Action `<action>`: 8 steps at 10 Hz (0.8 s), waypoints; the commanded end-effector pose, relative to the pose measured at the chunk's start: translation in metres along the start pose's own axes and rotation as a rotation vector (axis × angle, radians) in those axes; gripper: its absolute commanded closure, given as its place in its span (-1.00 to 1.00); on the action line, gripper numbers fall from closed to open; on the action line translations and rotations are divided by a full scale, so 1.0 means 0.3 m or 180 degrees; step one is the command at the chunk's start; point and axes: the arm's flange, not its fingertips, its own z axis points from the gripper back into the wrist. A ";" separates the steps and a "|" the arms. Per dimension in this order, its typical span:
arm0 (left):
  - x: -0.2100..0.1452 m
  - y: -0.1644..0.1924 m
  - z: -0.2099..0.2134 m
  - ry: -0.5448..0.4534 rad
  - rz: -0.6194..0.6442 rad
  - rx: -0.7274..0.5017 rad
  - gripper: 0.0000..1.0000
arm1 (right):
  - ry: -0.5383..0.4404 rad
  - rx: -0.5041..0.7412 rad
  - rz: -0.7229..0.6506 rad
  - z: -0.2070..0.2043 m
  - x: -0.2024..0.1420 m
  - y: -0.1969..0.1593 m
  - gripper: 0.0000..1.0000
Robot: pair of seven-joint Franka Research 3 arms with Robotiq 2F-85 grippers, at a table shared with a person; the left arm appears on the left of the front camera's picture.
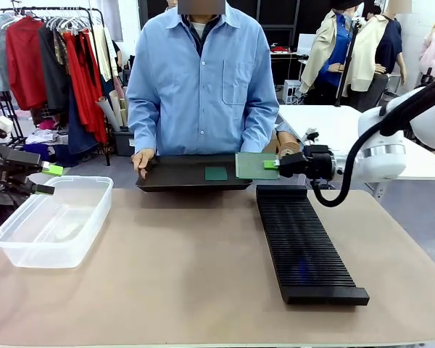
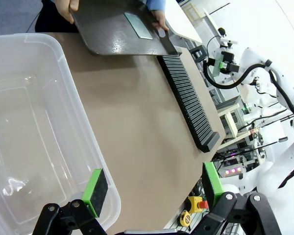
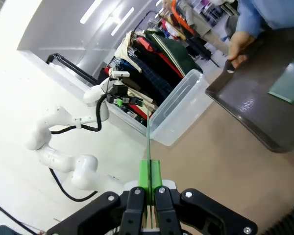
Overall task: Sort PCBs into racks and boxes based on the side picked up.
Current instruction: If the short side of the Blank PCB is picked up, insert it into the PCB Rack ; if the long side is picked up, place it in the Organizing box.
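Left end effector (image 1: pixel 49 180): fingers standing apart, hovering above the box (image 1: pixel 29 250) at the worktop's (image 1: pixel 188 268) left edge.
Loose PCB (image 1: pixel 216 173): lying on the black tray (image 1: pixel 174 177) a person (image 1: pixel 203 80) is holding at the far edge.
Right end effector (image 1: pixel 273 164): clamping a second PCB (image 1: pixel 252 165) near the rack's (image 1: pixel 304 243) far end.

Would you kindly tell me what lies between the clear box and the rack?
Only bare table between box and rack, in the front view.

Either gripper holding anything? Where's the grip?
The right gripper is shut on a PCB, pinching it by one edge. The left gripper is open and holds nothing.
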 end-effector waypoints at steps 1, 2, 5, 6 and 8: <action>-0.003 -0.003 0.003 -0.0005 -0.0014 0.0029 -1.00 | -0.0024 -0.0036 0.0166 0.086 -0.021 -0.023 1.00; -0.003 -0.003 0.003 -0.0005 -0.0014 0.0029 -1.00 | -0.0064 -0.0078 0.0202 0.135 -0.038 -0.032 1.00; -0.003 -0.003 0.003 -0.0005 -0.0014 0.0029 -1.00 | -0.0011 -0.0311 0.0709 0.232 -0.088 -0.040 1.00; -0.003 -0.003 0.003 -0.0005 -0.0014 0.0029 -1.00 | 0.0025 -0.0397 0.0904 0.245 -0.103 -0.046 1.00; -0.003 -0.003 0.003 -0.0005 -0.0014 0.0029 -1.00 | 0.0090 -0.0432 0.1115 0.260 -0.129 -0.066 1.00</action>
